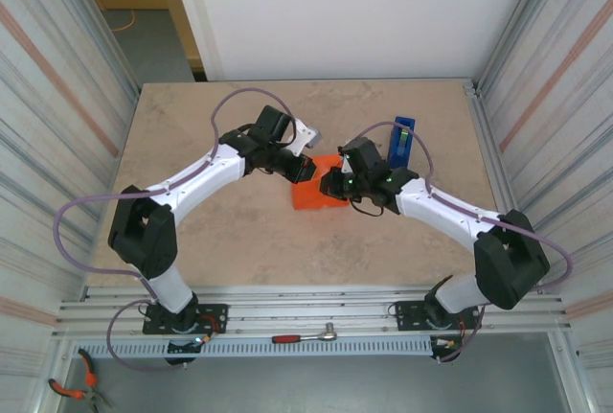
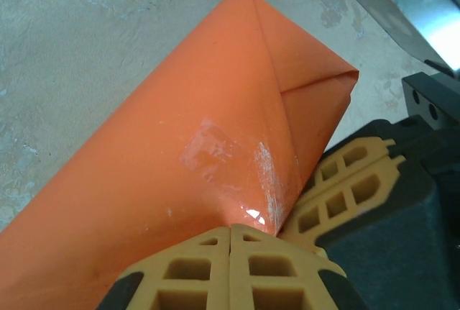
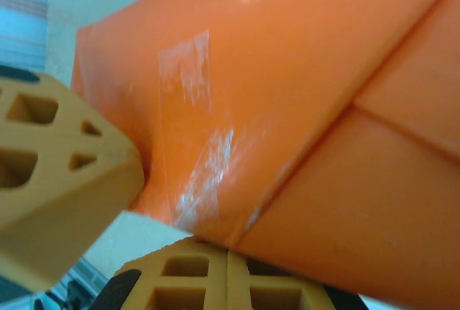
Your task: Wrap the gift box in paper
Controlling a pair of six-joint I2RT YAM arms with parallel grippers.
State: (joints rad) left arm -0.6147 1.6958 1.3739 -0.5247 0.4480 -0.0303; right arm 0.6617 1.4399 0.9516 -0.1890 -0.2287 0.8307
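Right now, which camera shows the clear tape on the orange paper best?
The right wrist view: the clear tape sits close up, its edges plain against the paper. The left wrist view shows it smaller, partly in glare. In the top external view the paper is small and the tape too small to tell.

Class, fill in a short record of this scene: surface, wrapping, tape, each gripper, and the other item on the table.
surface: beige table
wrapping: orange paper folded into a parcel, corner flap creased
tape: clear strip stuck on the paper
left gripper: jaws shut, tips against the paper
right gripper: jaws shut, tips against the paper
other item: blue tape dispenser, standing apart from the parcel
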